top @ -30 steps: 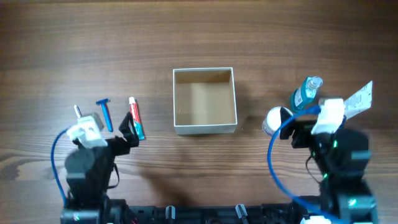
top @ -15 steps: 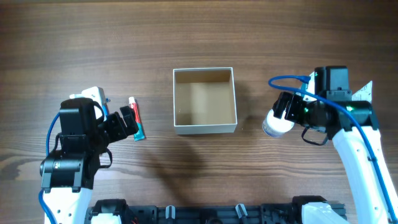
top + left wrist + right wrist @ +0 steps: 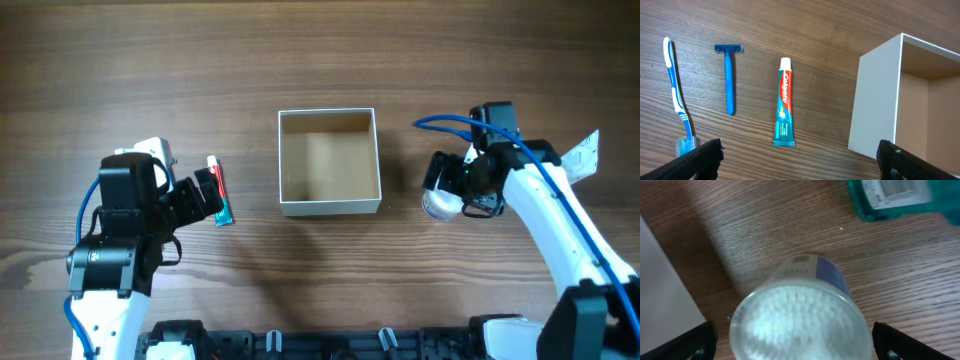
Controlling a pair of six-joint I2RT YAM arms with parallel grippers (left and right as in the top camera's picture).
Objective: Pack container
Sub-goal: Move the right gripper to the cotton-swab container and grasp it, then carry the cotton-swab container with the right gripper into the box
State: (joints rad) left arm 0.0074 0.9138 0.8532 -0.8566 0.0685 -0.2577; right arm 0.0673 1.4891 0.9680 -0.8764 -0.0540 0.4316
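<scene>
The container (image 3: pixel 330 208) is a square cardboard box, white outside and tan inside, empty at the table's middle. It also shows in the left wrist view (image 3: pixel 875 95) and the right wrist view (image 3: pixel 660 295). My left gripper (image 3: pixel 210 192) is open and empty above the toothpaste tube (image 3: pixel 784 107), which lies between its fingers (image 3: pixel 797 160). A blue razor (image 3: pixel 729 85) and a blue toothbrush (image 3: pixel 676 95) lie left of the tube. My right gripper (image 3: pixel 447 185) is open, its fingers (image 3: pixel 795 347) on either side of a round clear jar of cotton swabs (image 3: pixel 800 315).
A teal bottle (image 3: pixel 895 197) lies just beyond the jar and is hidden under my right arm in the overhead view. A white sachet (image 3: pixel 582 155) lies at the far right. The jar (image 3: pixel 440 203) stands close to the box's right wall.
Both arms came out from the near edge to the objects. Over the last half second the right gripper shifted slightly left and nearer, over the jar. The left arm hardly moved.
</scene>
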